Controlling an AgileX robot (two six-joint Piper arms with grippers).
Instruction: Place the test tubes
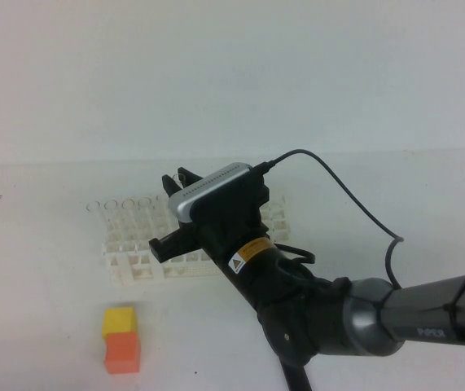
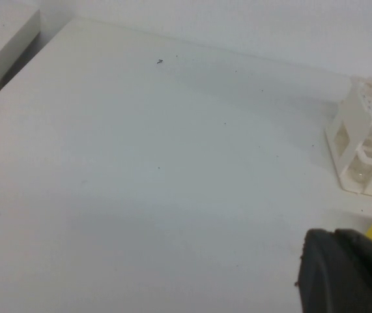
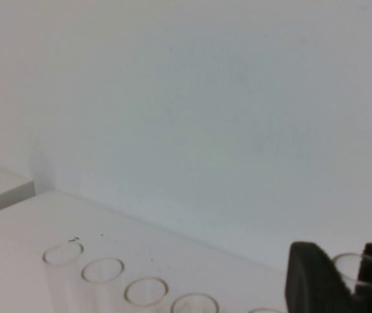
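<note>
Seen from the high view, the right gripper (image 1: 177, 182) hangs over the back row of the white rack (image 1: 134, 265) at mid-worktop (image 1: 37, 269), its arm reaching in from the near right. The arm hides the rack's middle. A yellow block (image 1: 120, 320) touches an orange block (image 1: 122, 353) near the rack's front left.

The right wrist view alone shows the fingers (image 3: 309, 280) drawn narrow about a held test tube (image 3: 360, 266), its rim higher than the row of empty test tubes (image 3: 102, 270) standing in the rack.

The left gripper (image 2: 342, 270) appears only in the left wrist view, low above the worktop near the rack's corner and the yellow block. Whether it is open or closed cannot be told.
</note>
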